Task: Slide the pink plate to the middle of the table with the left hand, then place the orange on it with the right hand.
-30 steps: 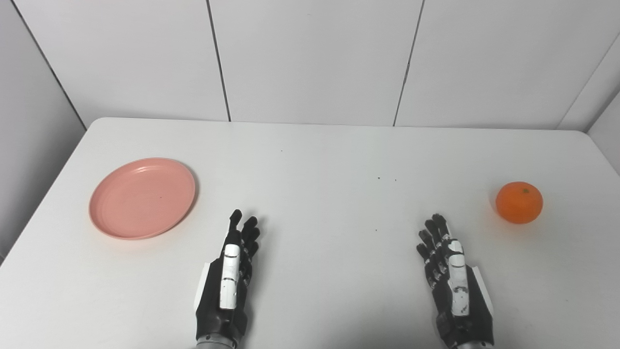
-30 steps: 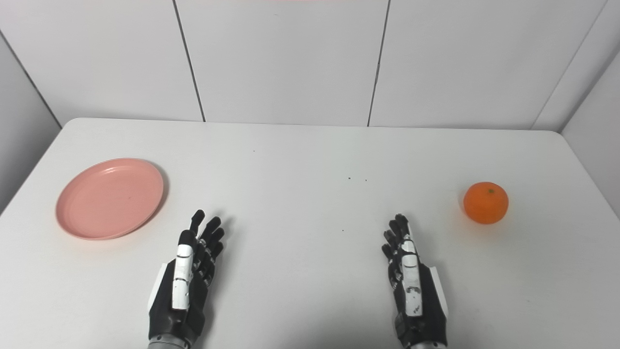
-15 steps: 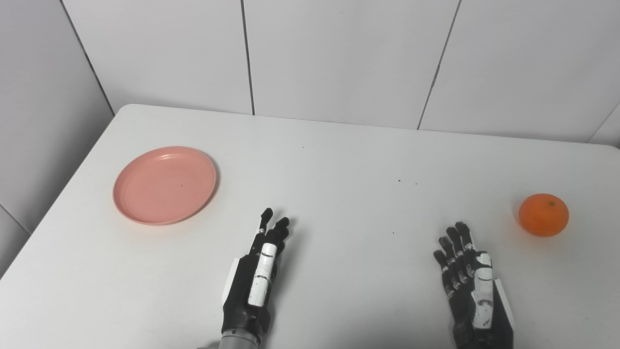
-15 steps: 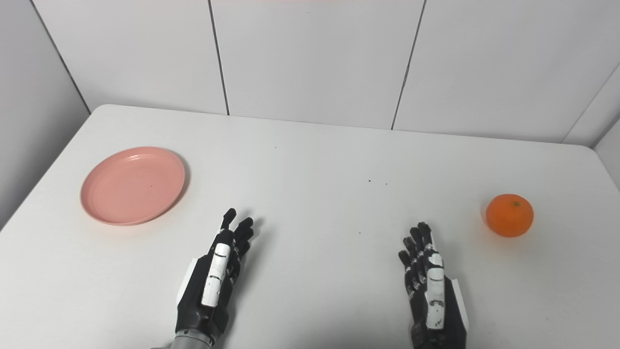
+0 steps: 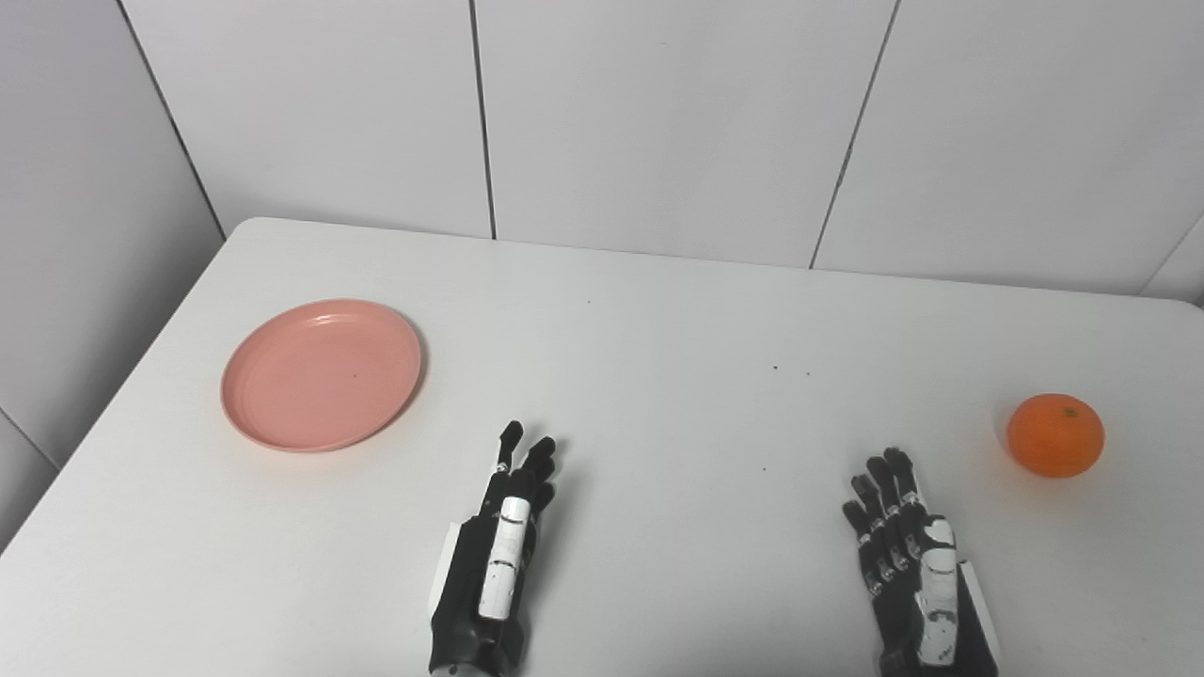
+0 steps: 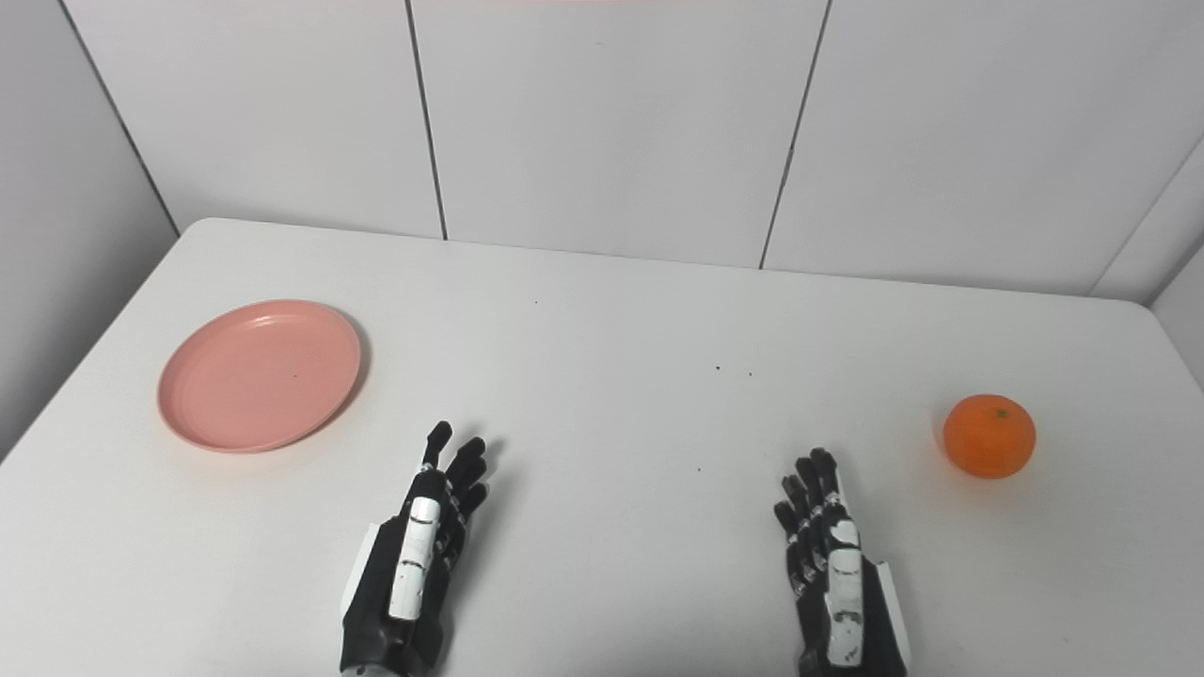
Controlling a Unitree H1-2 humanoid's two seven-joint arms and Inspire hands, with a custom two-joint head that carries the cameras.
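Observation:
The pink plate [image 5: 321, 374] lies empty on the left part of the white table [image 5: 658, 310]. The orange [image 5: 1054, 435] sits on the table at the right. My left hand [image 5: 497, 555] lies open near the front edge, right of and nearer than the plate, holding nothing. My right hand [image 5: 907, 564] lies open near the front edge, left of and nearer than the orange, holding nothing. The same scene shows in the right eye view: plate [image 6: 260, 375], orange [image 6: 989, 436], left hand [image 6: 420, 555], right hand [image 6: 832, 569].
White panelled walls [image 5: 658, 122] stand behind the table and close in at both sides. A few small dark specks [image 5: 790, 370] dot the table's middle.
The camera has turned left and then tilted up a little, so the whole picture has shifted. Plate and orange hold their places. Both hands stay open, low near the front edge.

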